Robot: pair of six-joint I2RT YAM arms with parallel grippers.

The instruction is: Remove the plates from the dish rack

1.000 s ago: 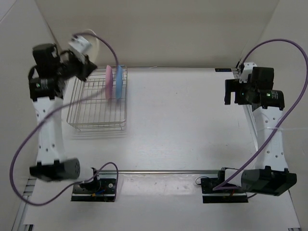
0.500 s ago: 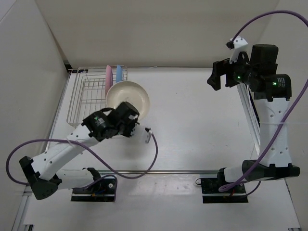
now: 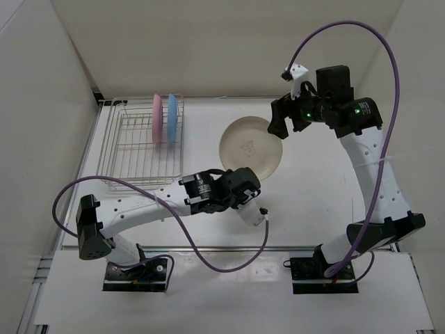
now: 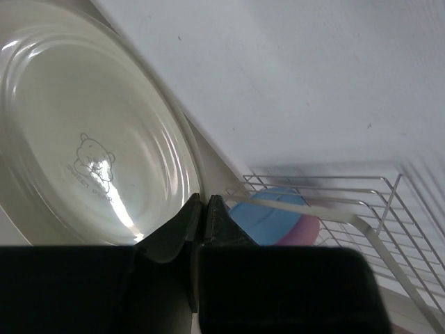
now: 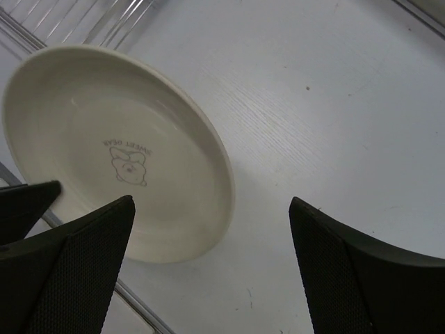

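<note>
The left pincer (image 3: 243,179), clamped on its rim, has carried the cream plate (image 3: 250,145) out of the dish rack (image 3: 111,149) at upper left to mid-frame, where the right pincer (image 3: 281,125) gapes beside it, likely for a handover, leaving the pink plate (image 3: 157,118) and blue plate (image 3: 172,118) racked

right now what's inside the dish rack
A pink plate and a blue plate stand on edge together in the far right corner of the dish rack. In the left wrist view blue covers most of pink.
</note>
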